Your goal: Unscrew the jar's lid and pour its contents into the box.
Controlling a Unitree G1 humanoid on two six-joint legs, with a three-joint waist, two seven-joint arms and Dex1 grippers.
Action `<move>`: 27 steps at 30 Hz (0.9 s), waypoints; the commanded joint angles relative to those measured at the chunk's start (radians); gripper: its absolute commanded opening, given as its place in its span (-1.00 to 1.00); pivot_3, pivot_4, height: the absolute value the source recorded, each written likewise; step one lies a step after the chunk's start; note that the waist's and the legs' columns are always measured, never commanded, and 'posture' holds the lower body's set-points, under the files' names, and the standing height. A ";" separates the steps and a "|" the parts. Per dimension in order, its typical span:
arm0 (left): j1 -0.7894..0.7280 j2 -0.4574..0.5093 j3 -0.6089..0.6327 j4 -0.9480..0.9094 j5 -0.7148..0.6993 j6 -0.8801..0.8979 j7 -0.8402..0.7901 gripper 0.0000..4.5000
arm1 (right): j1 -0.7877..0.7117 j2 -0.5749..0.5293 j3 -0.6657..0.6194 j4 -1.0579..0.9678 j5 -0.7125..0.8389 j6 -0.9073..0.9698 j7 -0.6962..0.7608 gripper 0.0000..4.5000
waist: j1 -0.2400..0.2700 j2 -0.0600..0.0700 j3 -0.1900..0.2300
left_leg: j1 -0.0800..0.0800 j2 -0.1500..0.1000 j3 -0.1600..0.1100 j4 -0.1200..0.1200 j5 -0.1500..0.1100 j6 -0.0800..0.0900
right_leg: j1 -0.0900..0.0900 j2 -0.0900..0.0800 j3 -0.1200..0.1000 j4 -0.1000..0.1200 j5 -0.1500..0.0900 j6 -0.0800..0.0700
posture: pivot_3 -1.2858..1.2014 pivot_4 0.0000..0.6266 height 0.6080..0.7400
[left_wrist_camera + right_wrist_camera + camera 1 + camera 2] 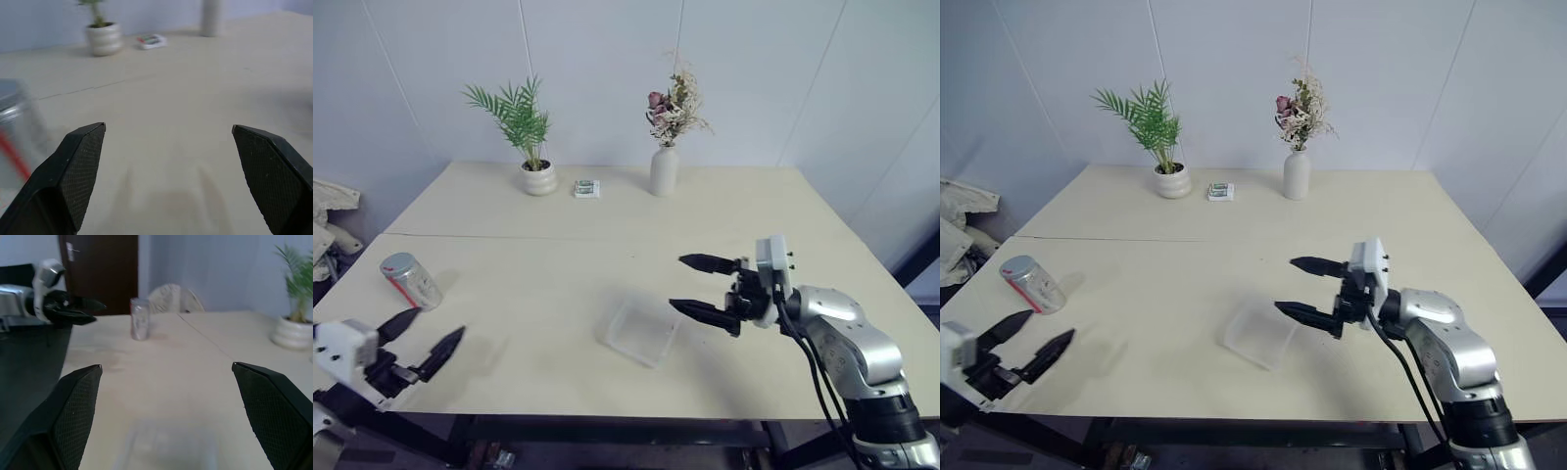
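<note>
Pale wall panels close off the far side of the room, and in front of them I have a wide cream desk [558, 206] that carries everything. Along its far edge stand a potted palm [530, 147] in a small white pot, a little white packet [587, 188] just beside it, and a white vase [664, 168] of dried flowers further toward the right.

I see the jar [410, 280] upright near the desk's left edge, silvery with a red and white label, its lid [398, 262] on top. From my left wrist camera it shows as a blurred shape at the side, outside the fingers.

My left gripper [423, 341] hangs at the near left corner of the desk, near the jar but apart from it, fingers spread wide and holding nothing.

I find the box [641, 332], a shallow clear tray, lying toward the near edge, roughly midway along it. I cannot make out anything inside it.

My right gripper [703, 286] points toward the left, above the desk, just beside the box's right side, its two black fingers set wide apart and empty. Its wrist camera looks across the box toward the jar and the left gripper beyond.
</note>
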 commanded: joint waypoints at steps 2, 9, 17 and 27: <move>-0.045 0.013 0.092 0.134 -0.003 -0.076 0.076 0.96 | -0.101 0.045 0.030 -0.001 0.027 0.004 0.028 1.00 | 0.004 -0.001 0.000 | 0.000 0.001 -0.001 0.000 0.000 0.000 | 0.000 0.001 -0.001 0.000 0.000 -0.003 | 0.03 -0.52 1.00; -0.260 0.160 -0.005 0.522 0.059 -0.179 -0.020 0.96 | -0.221 0.114 0.063 0.093 -0.029 -0.017 0.013 1.00 | 0.003 -0.003 -0.002 | 0.000 0.002 0.000 0.001 0.002 -0.002 | 0.000 0.001 -0.001 -0.003 0.000 -0.012 | 0.03 -0.52 1.00; -0.504 0.286 -0.140 0.899 0.151 -0.296 -0.110 0.96 | -0.192 0.130 0.055 0.042 -0.037 -0.003 -0.034 1.00 | 0.000 -0.004 -0.002 | -0.002 0.003 0.002 -0.005 0.001 -0.004 | -0.006 0.001 0.000 0.000 0.008 0.001 | 0.03 -0.52 1.00; -0.710 0.355 -0.225 1.186 0.227 -0.410 -0.097 0.96 | -0.156 0.120 0.037 -0.010 -0.027 0.020 -0.078 1.00 | 0.001 -0.004 -0.002 | -0.002 0.006 0.002 -0.005 -0.001 -0.007 | -0.008 0.006 -0.001 0.003 0.006 0.000 | 0.03 -0.52 1.00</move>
